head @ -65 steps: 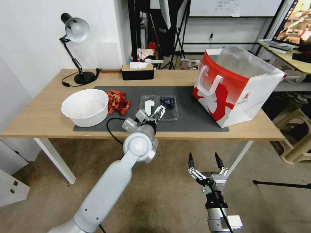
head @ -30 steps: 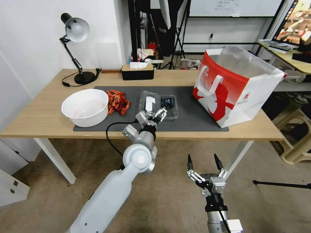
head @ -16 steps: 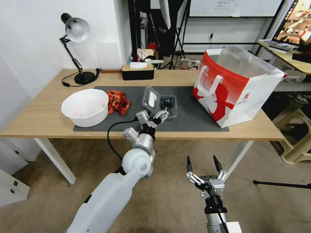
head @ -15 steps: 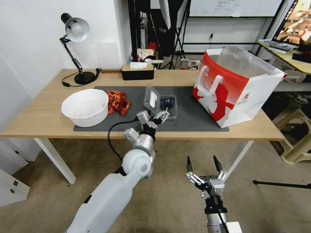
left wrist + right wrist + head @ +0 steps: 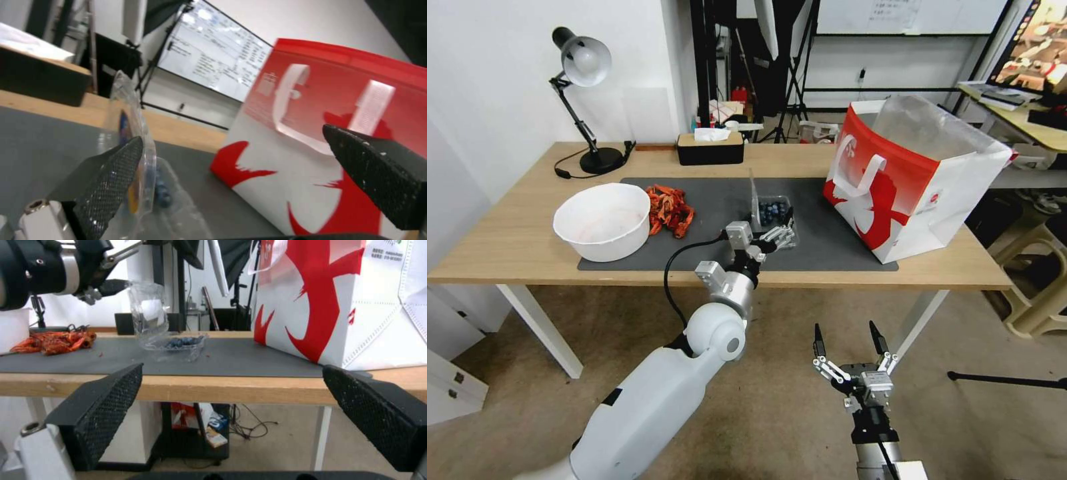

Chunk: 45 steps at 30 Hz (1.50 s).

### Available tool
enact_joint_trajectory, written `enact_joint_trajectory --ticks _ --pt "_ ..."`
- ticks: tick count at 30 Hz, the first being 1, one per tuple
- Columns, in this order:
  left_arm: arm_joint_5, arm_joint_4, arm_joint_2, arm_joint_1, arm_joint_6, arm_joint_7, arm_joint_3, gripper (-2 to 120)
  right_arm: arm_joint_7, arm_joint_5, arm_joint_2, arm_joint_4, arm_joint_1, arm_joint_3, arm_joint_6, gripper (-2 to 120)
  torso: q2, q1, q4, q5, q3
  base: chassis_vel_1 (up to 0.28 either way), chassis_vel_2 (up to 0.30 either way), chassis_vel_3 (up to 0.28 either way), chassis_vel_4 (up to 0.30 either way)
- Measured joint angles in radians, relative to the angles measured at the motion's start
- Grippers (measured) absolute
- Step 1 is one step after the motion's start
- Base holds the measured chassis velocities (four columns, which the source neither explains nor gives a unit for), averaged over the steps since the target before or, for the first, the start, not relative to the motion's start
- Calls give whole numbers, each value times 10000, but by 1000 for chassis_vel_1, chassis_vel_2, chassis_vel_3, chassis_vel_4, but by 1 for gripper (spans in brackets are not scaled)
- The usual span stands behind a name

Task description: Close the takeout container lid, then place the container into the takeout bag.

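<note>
On mat | lid upright, beside left end effector | fingers apart

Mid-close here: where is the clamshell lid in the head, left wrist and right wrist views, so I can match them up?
Head view: the lid stands nearly upright on the berry tray's left edge, above the left gripper.
Left wrist view: the lid rises edge-on against one finger.
Right wrist view: the lid stands over the blueberries, on the mat.
Shared landmark: the takeout bag.
</note>
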Motion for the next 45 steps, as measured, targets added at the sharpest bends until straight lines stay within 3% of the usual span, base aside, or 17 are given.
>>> enact_joint_trajectory --ticks 8,11,18,29,34,38,45 --pt "-274 325 -57 -487 238 358 663 100 23 -43 1 -1 25 19 2 100 0 0 0 1 0 0 0 0 0" --pt "-444 504 -168 -676 356 141 864 100 26 -62 3 0 -9 30 16 100 0 0 -1 0 1 0 0 0 0" --pt "-2386 783 -484 -1220 1038 -803 866 100 24 -98 17 -9 -58 36 95 100 0 0 0 1 1 0 0 0 0" --pt "-4069 810 -557 -1536 1343 -995 633 97 16 -127 39 -96 -35 -2 124 100 0 1 0 0 1 0 0 0 0" --pt "-4199 884 -610 -1550 1352 -978 632 95 16 -139 28 -103 -39 0 138 100 0 0 0 0 1 0 0 0 0" --pt "-4612 1019 -773 -1640 1384 -1114 650 86 21 -183 20 -94 -65 33 152 100 0 0 0 0 0 0 0 0 0" --pt "-5296 1217 -1041 -1922 1895 -2260 451 62 15 -249 50 -38 -183 40 229 100 0 0 -1 0 1 0 0 0 0"
